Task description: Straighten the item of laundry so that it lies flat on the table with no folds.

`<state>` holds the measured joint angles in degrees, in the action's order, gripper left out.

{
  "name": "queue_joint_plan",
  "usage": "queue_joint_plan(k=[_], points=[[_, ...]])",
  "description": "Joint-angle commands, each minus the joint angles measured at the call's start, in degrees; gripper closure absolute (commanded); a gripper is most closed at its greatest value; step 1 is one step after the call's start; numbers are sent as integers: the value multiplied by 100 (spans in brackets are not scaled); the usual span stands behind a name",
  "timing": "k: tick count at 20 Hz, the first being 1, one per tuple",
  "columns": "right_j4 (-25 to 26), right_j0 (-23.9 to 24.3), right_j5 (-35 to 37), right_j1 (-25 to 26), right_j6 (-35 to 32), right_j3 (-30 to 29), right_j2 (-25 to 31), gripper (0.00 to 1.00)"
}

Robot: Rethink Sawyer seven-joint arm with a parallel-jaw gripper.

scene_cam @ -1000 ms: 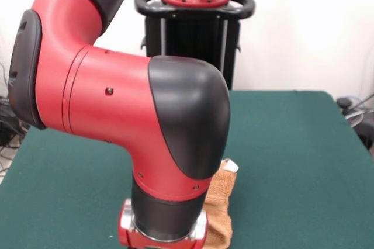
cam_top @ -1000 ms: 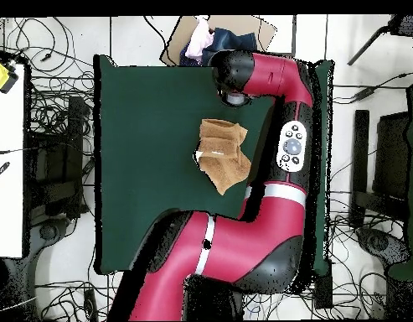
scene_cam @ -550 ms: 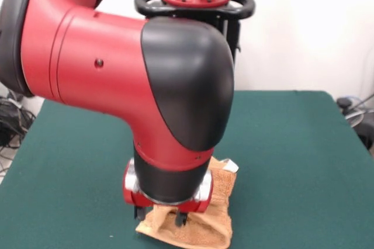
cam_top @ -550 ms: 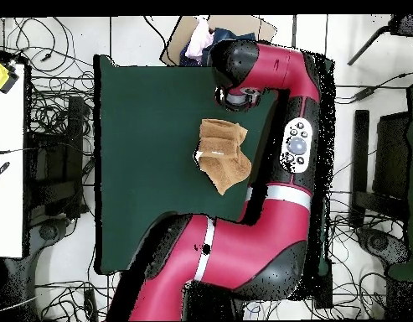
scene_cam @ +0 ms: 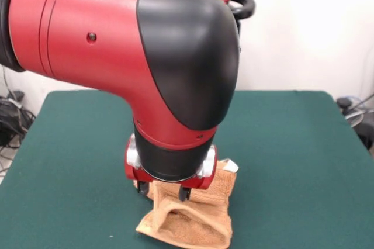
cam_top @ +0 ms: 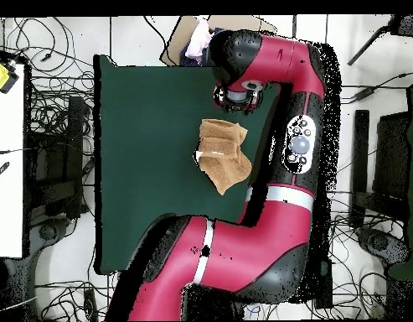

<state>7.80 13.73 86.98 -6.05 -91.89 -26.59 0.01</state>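
The item of laundry [scene_cam: 196, 217] is an orange-tan towel lying crumpled on the green table [scene_cam: 292, 144] near its front edge, with a raised fold and a small white tag [scene_cam: 229, 165]. My gripper [scene_cam: 163, 192] hangs well above the table in front of the towel's upper left part. Its two dark fingertips [scene_cam: 184, 193] stand apart with nothing between them, so it is open. From overhead the towel [cam_top: 222, 155] lies folded near the table's [cam_top: 142, 126] middle. The arm's wrist [cam_top: 236, 94] sits just past the towel's top edge and hides the fingers.
The arm's big red and black elbow [scene_cam: 146, 56] fills the upper left of the front view. A cardboard box with cloth [cam_top: 201, 38] lies beyond the table's top edge. Cables [cam_top: 59, 126] cover the floor around it, and a white bench [cam_top: 8, 168] stands at the left.
The arm has lifted, raising the wrist off the table's front edge and bringing the fingertips into view. The towel has not moved.
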Motion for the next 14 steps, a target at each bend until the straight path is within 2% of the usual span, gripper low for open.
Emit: queue_joint_plan(k=[1,7,11,14], points=[[234,-151,216,279,786,-82,367,0],[494,-240,-7,832,1047,837,444,0],[605,-281,208,1193,1157,1466,559,0],[627,-308,376,1253,1237,1657,559,0]])
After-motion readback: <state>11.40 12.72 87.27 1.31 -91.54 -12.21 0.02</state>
